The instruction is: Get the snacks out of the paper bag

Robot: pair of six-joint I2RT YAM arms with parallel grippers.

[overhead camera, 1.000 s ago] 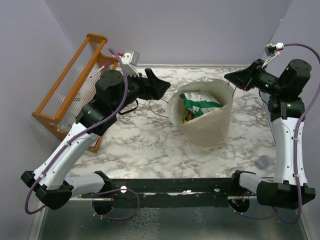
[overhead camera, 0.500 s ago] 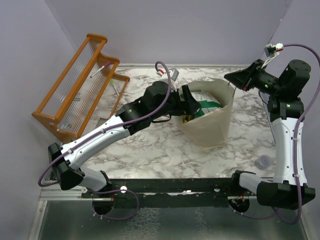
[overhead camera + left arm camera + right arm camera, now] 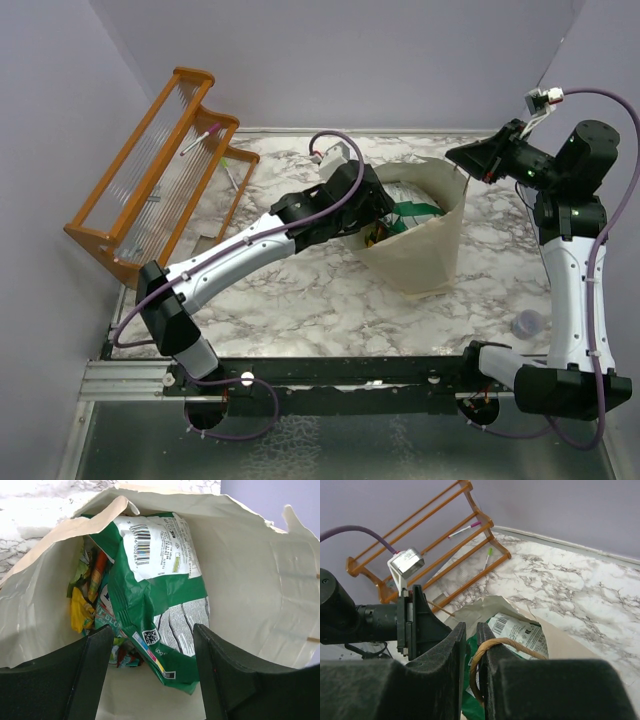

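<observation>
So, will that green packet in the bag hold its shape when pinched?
Probably not: the green packet looks creased and folded over, so it is likely floppy. Its glossy film may slip. The thin film suggests it is light for its size.

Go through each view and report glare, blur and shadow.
Left wrist: the marble tabletop is blown out white, the glossy green snack packet sharp, its barcode legible. Right wrist: the right fingers are soft blurred masses, the orange wooden rack crisp. Top external: evenly lit, the beige paper bag free of glare.
</observation>
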